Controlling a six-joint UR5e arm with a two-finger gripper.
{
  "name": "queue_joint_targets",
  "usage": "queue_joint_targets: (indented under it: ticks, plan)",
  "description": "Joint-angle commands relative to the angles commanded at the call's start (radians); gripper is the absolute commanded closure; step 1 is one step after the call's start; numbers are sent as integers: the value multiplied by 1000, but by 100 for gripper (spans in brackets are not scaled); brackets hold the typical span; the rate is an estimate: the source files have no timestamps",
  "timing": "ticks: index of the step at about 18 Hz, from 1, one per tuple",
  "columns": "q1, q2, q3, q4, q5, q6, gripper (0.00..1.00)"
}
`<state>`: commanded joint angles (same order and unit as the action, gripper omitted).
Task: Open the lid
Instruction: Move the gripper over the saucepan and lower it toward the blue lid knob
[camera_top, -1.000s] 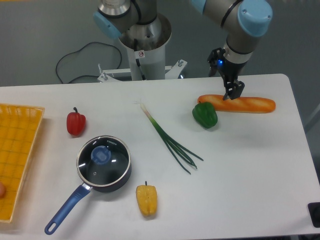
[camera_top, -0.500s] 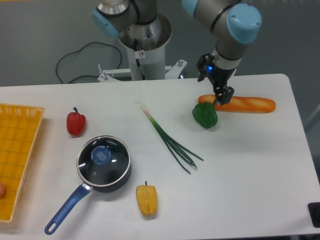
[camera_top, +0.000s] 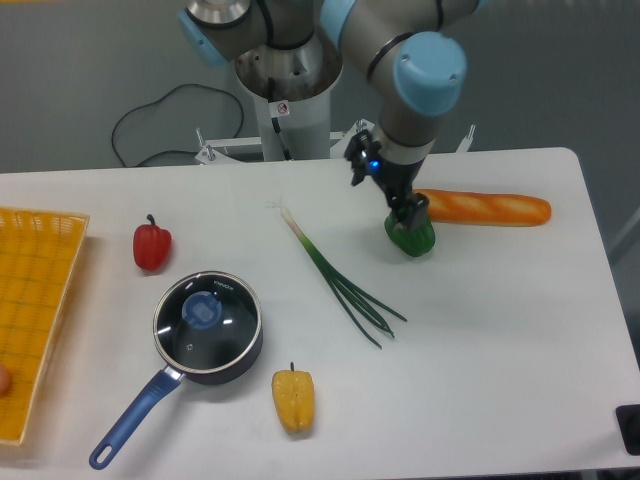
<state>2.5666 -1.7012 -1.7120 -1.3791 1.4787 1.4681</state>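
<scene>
White table (camera_top: 500, 330), grey wall behind, lid (camera_top: 206, 318) on saucepan (camera_top: 215, 345), gripper (camera_top: 411, 212) over green pepper (camera_top: 412, 238), jaw state unclear

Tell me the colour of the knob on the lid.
Blue. The knob sits at the centre of the glass lid; the fixed camera shows it.

My gripper (camera_top: 408, 208) hangs over the pepper (camera_top: 412, 237), baguette (camera_top: 485, 208) to its right. The lid (camera_top: 205, 317) sits on the saucepan (camera_top: 195, 350), front left; basket (camera_top: 35, 310) at far left.
</scene>
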Motion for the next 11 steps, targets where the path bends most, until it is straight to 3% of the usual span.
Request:
queue_joint_targets:
  ticks: [4, 11]
  plan:
    - [-68, -17, 14, 57, 40, -32, 0]
    - [-213, -98, 55, 149, 89, -253, 0]
